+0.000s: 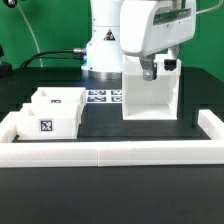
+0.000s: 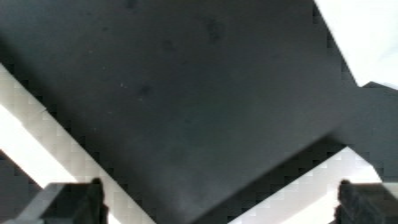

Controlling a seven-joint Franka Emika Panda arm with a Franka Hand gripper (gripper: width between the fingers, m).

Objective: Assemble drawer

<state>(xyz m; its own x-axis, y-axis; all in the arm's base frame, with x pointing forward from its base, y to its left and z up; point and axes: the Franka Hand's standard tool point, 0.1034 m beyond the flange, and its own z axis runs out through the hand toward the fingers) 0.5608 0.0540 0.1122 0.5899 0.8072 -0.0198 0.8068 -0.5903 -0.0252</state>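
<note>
On the black table (image 1: 100, 128): the parts of a white drawer unit stand separate, none fitted into another.
Casing: a tall white plastic casing (image 1: 150, 98) stands upright toward the exterior view's right, well apart from both trays.
Trays: a front white plastic tray (image 1: 30, 120) sits at the exterior view's left with a black-and-white square tag on its near face. A rear white plastic tray (image 1: 62, 100) sits just behind it, and the two are close enough that a gap cannot be made out.
Gripper: the two-finger gripper (image 1: 152, 70) hangs at the casing's top edge. The exterior view does not settle whether it touches the plastic.
Fingers: in the wrist view the dark fingers (image 2: 71, 205) stand far apart. The jaws are spread wide, and nothing is clasped between them.
Under the gripper: the wrist view shows a dark surface crossed by pale slanting edges, too close and blurred to identify.
Marker board: the flat white marker board (image 1: 103, 97) lies between the trays and the casing, in front of the white robot base (image 1: 105, 45).
Rail: a long low white rail (image 1: 110, 152) runs along the near side of the table and turns back at both ends.
</note>
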